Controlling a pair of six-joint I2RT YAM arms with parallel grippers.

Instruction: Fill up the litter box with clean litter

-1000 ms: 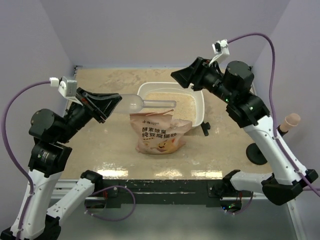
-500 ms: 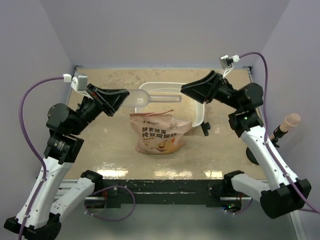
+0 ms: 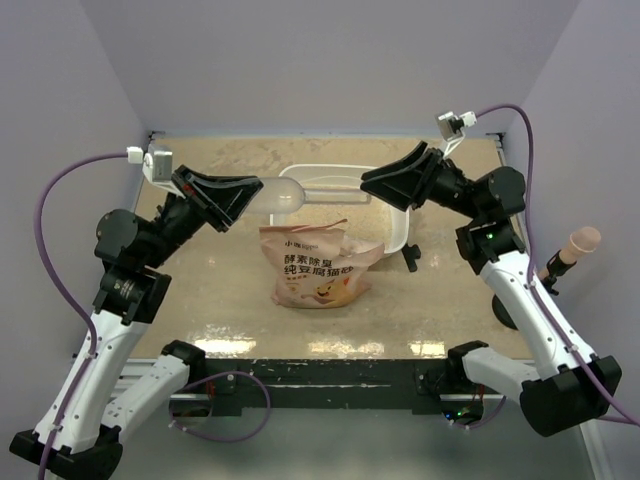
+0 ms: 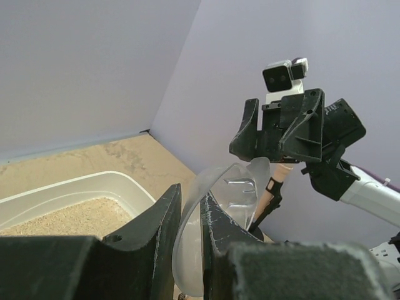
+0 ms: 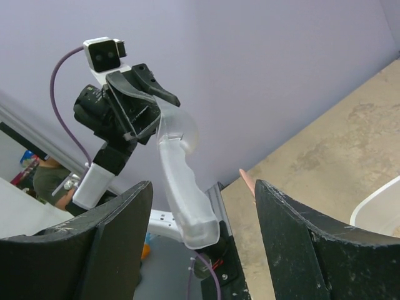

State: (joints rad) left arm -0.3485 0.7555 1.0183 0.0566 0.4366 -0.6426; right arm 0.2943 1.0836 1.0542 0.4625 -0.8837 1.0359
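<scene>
- Two arms swing together: left tool [image 3: 245, 195] clamps the clear scoop [image 3: 300, 193] by its bowl; right tool [image 3: 372, 183] now faces its handle, jaws spread, gripping nothing.
- Litter box [image 3: 399, 230] sits behind the bag [image 3: 320, 265], clean litter [image 4: 62, 219] inside; a handover looks likely.

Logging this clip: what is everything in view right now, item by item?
litter box: one, white, far middle of the table
clean litter: pale beige layer, inside the litter box
scoop: one, translucent, in the air over the litter box
bag: one, orange-pink with printed writing, just in front of the litter box
small black object: one, by the litter box's near right corner
round base: one, black, right table edge
peg: one, pinkish-beige, far right
table: one, mottled beige
left gripper: black, shut on the scoop
right gripper: black, open, at the scoop's other end
</scene>
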